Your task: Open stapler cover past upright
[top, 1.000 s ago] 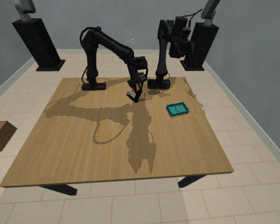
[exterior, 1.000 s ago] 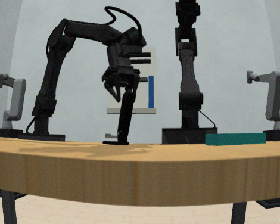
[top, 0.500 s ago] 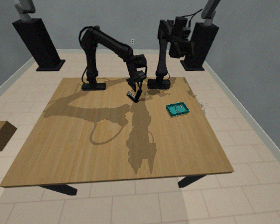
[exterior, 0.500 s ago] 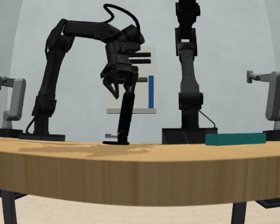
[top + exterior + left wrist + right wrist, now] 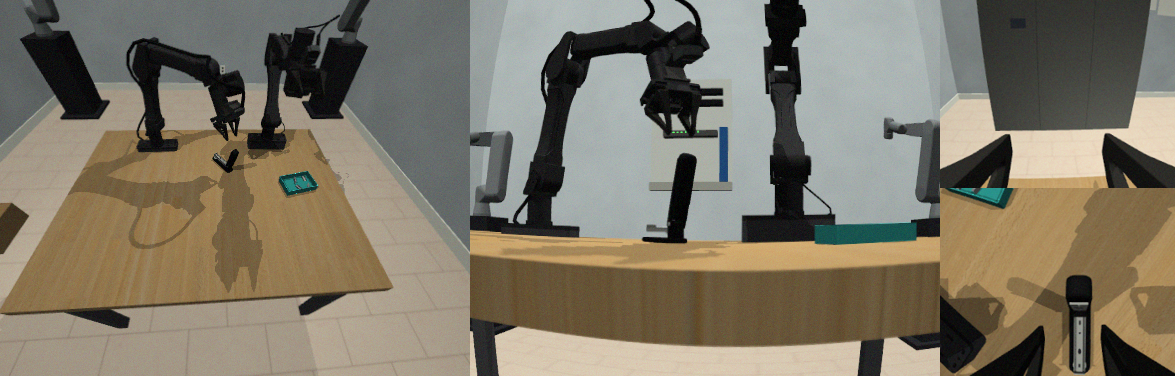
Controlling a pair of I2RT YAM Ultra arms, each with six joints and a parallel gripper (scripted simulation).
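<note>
The black stapler (image 5: 225,161) stands open on the table behind its middle. Its base lies flat, and its cover (image 5: 680,197) rises near upright, leaning a little away from the base. From above in the right wrist view, the stapler (image 5: 1078,322) shows its silver staple channel. My right gripper (image 5: 227,127) hangs above the stapler, open and empty, clear of the cover top; it also shows in the exterior view (image 5: 675,125) and the right wrist view (image 5: 1071,332). My left gripper (image 5: 1057,143) is open and empty. It is held high on the folded left arm (image 5: 297,75) and faces a dark grey cabinet.
Both arm bases stand at the table's back edge. Black pedestals stand behind the table.
</note>
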